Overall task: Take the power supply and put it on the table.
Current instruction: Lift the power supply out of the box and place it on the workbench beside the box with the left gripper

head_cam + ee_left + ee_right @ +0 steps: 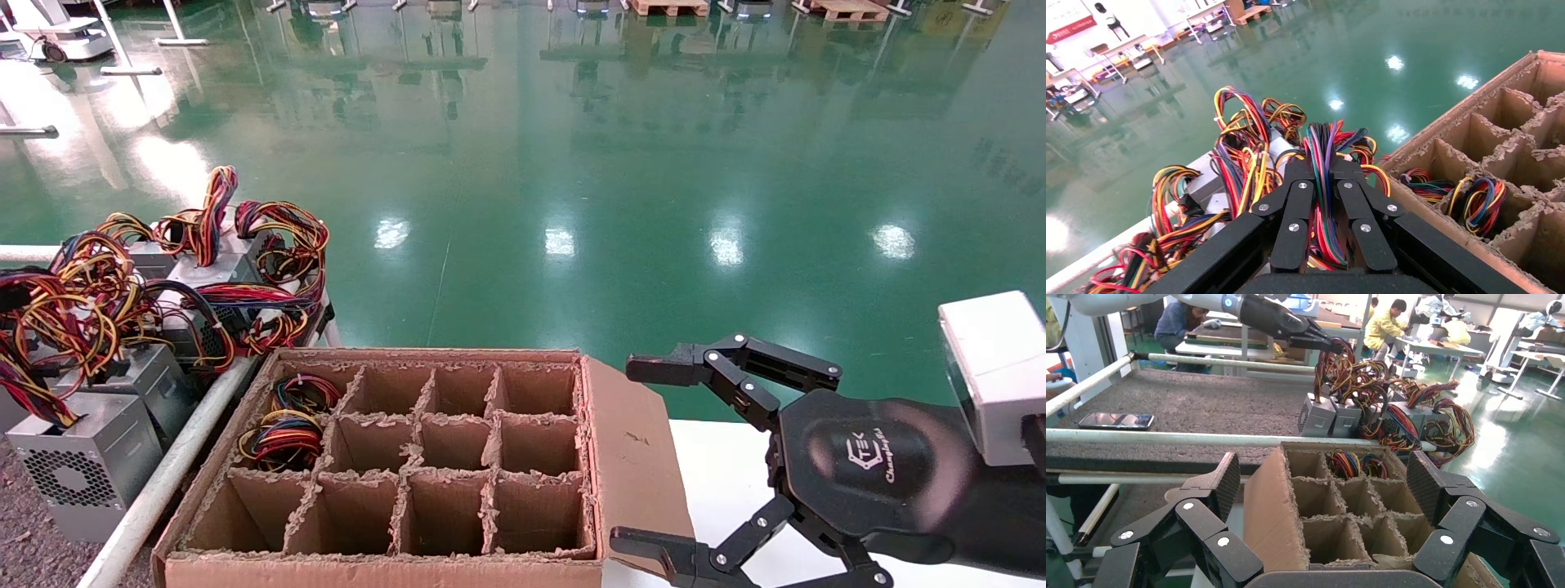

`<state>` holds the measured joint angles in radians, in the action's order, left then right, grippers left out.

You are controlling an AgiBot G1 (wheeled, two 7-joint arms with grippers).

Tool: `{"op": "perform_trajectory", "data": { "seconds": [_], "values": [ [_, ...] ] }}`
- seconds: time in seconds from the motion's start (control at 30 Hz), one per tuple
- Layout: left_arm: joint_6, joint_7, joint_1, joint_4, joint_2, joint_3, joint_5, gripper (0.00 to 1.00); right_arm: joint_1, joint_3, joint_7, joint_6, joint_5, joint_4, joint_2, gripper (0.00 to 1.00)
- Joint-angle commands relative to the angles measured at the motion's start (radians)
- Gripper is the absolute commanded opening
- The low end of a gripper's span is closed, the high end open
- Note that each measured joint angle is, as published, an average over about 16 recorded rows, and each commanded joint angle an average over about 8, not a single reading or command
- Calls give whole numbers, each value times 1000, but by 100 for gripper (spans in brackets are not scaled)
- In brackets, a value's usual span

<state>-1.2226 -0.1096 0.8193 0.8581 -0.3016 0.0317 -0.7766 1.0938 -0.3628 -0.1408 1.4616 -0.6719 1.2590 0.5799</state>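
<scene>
Several grey power supply boxes (90, 465) with red-yellow-black wire bundles stand crowded on the dark speckled table (24, 531) at the left. My left gripper (1322, 168) is shut on one unit's upright wire bundle (1324, 202). From the right wrist view it hangs above the near units (1318, 413), wires running down to them. The left gripper is outside the head view. Which box the held bundle belongs to is hidden. My right gripper (645, 456) is open and empty beside the right flap of the cardboard box (633, 457).
The divided cardboard box has wire bundles (286, 433) showing in its left cells; the other cells show only cardboard. A white tube rail (163, 482) separates box and table. A phone (1116, 420) lies on the table farther along. Green floor lies beyond.
</scene>
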Motion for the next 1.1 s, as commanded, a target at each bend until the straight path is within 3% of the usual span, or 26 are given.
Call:
{"op": "perform_trajectory", "data": {
  "seconds": [0.03, 0.23, 0.27, 0.5, 0.53, 1.1],
  "values": [
    [-6, -2, 13, -11, -6, 8, -8, 0, 0, 0, 0, 0, 0, 0, 0, 100],
    [-38, -7, 25, -47, -15, 21, -14, 0, 0, 0, 0, 0, 0, 0, 0, 100],
    [-43, -8, 25, -52, -16, 22, -13, 6, 0, 0, 0, 0, 0, 0, 0, 100],
    [-61, -13, 28, -73, -17, 24, -11, 93, 0, 0, 0, 0, 0, 0, 0, 100],
    [-62, -14, 29, -74, -17, 24, -11, 99, 0, 0, 0, 0, 0, 0, 0, 100],
    [-59, -12, 26, -69, -16, 23, -11, 100, 0, 0, 0, 0, 0, 0, 0, 100]
  ]
}}
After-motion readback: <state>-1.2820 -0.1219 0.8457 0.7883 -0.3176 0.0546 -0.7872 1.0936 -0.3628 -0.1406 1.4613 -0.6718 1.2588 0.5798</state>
